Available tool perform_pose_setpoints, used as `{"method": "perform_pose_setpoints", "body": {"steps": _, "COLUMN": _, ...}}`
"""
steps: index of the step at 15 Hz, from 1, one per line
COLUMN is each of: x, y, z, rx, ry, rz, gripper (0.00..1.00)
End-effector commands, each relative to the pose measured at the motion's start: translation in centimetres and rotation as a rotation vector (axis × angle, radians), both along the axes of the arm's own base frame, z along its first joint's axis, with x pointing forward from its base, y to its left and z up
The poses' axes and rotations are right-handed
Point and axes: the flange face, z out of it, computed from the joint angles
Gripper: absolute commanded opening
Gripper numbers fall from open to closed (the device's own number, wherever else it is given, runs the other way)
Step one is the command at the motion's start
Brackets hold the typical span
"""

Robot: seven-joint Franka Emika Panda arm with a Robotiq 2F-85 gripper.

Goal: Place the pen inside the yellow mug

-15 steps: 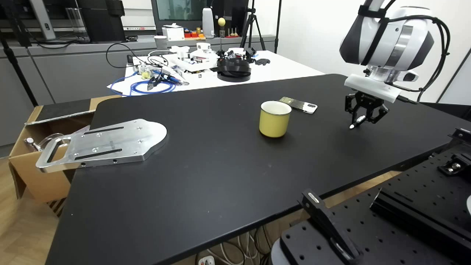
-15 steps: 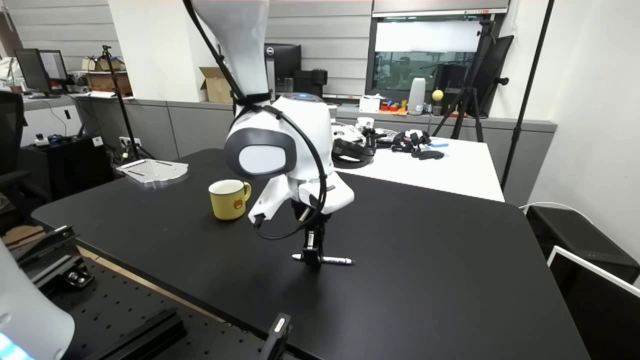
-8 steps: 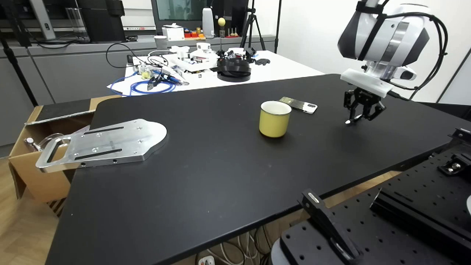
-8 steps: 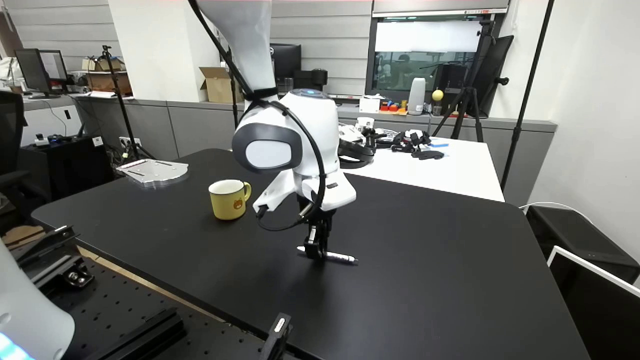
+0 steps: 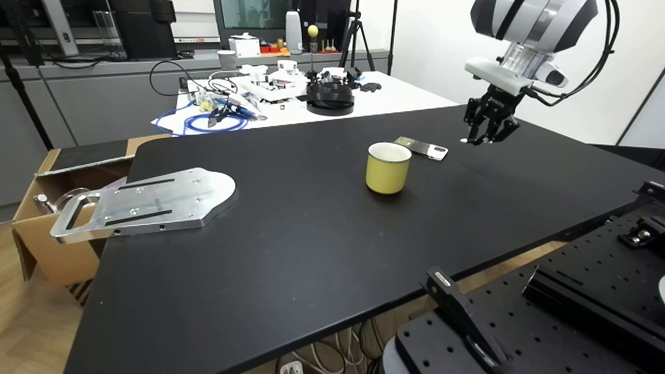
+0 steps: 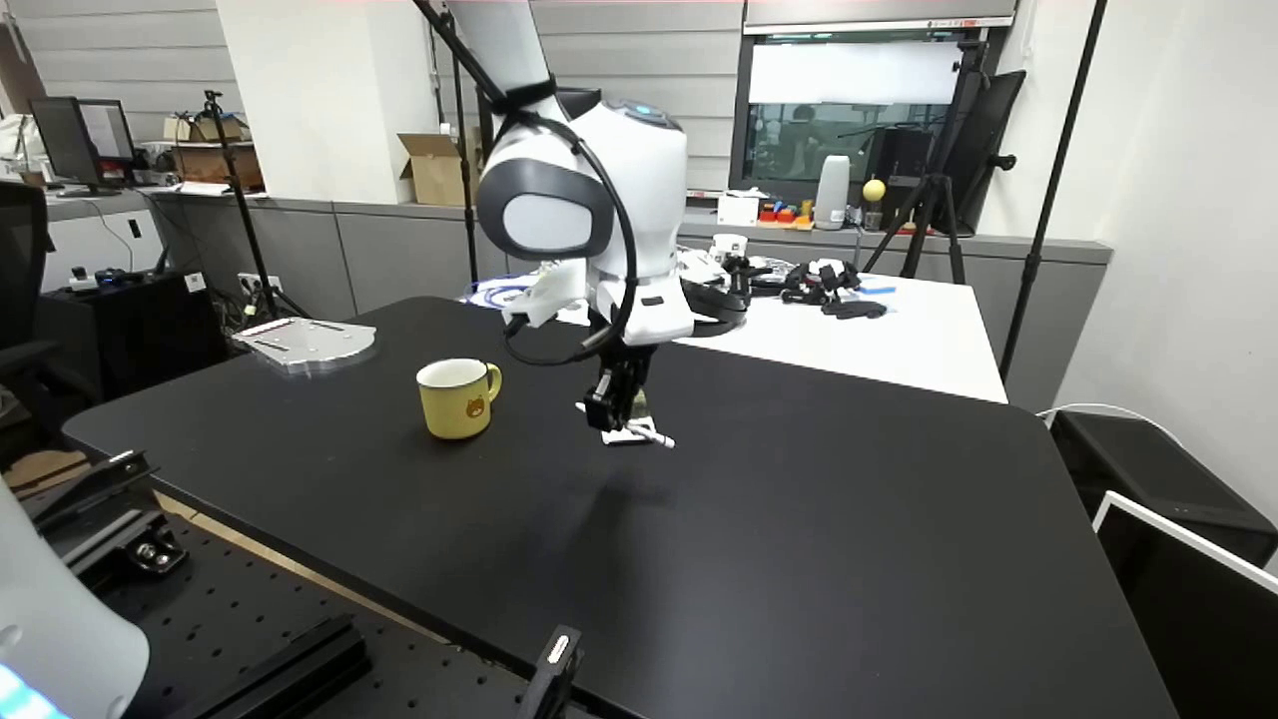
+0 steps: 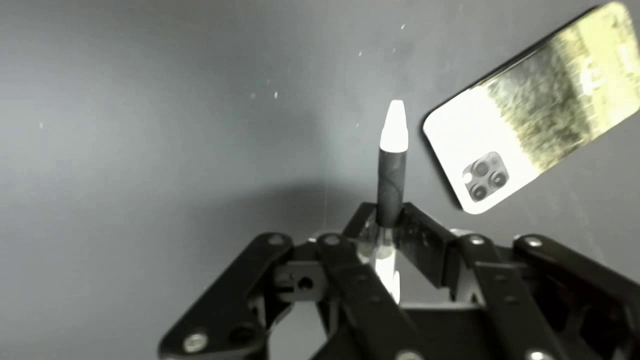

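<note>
The pen (image 7: 391, 170) is a thin stick with a whitish tip and body and a grey band. My gripper (image 7: 389, 220) is shut on it in the wrist view, its tip pointing away from the jaws. In both exterior views the gripper (image 5: 479, 141) holds the pen (image 6: 654, 435) above the black table; the pen is mostly hidden by the fingers in an exterior view, where only its white end (image 5: 464, 140) shows clearly. The yellow mug (image 5: 387, 174) stands upright with its light rim up, apart from the gripper. Its handle and small bear print show on the mug (image 6: 454, 407). The wrist view does not include the mug.
A phone (image 5: 422, 147) lies flat on the table behind the mug; it is large in the wrist view (image 7: 530, 110), beside the pen. A metal plate with a handle (image 5: 150, 200) lies at the table's far end. A cardboard box (image 5: 57, 249) stands below that end.
My gripper has risen from table level with the pen in it and moved toward the phone's side of the table. The pen has left the table and turned somewhat. Mug and phone have not moved.
</note>
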Motion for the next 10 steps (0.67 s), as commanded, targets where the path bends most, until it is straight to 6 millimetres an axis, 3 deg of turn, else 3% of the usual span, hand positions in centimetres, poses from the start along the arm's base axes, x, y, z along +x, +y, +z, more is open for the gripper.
{"method": "perform_pose_setpoints", "body": {"steps": 1, "x": 1.1, "y": 2.4, "z": 3.4, "rx": 0.172, "ry": -0.005, "rz": -0.028, "gripper": 0.05}}
{"method": "perform_pose_setpoints", "body": {"steps": 7, "x": 2.1, "y": 5.5, "z": 7.4, "rx": 0.411, "ry": -0.022, "rz": -0.008, "gripper": 0.05}}
{"method": "perform_pose_setpoints", "body": {"steps": 10, "x": 2.3, "y": 6.5, "z": 8.4, "rx": 0.503, "ry": -0.030, "rz": -0.003, "gripper": 0.05}}
